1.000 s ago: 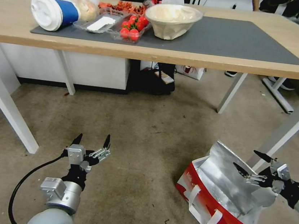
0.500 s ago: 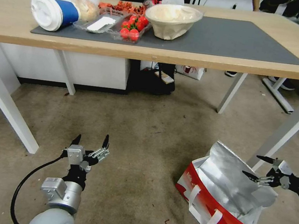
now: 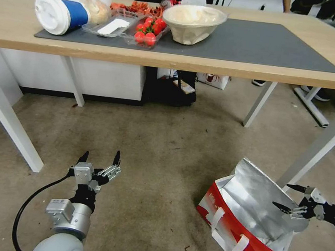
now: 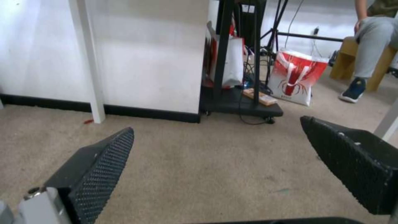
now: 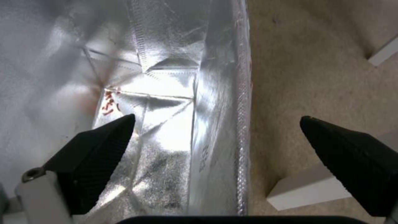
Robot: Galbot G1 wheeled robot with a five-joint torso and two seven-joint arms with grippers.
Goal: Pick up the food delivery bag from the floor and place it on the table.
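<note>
My right gripper (image 3: 293, 198), fingers spread wide apart, straddles the upright foil wall at the far right rim of the food delivery bag (image 3: 245, 220): in the right wrist view one fingertip (image 5: 99, 146) hangs over the silver lining inside the bag, the other over the floor (image 5: 315, 62) outside it, with the seamed edge of the wall running between them. Nothing is clamped yet; whether either finger touches the foil cannot be told. The bag stands open on the floor (image 3: 164, 149), tilted slightly, beside the near right leg of the table (image 3: 9, 20), its white strap handles (image 3: 220, 225) drooping over the red-and-white side that faces me. My left gripper (image 3: 99, 158), likewise held apart and empty, is parked low over bare floor, well apart from the bag and facing the space under the table. On the table top, a grey mat (image 3: 267, 44) carries food containers crowded toward its left end, while its right half lies bare. By my judgement the task stands at the grasping step: closing on the bag, lifting it and setting it on the table all remain.
</note>
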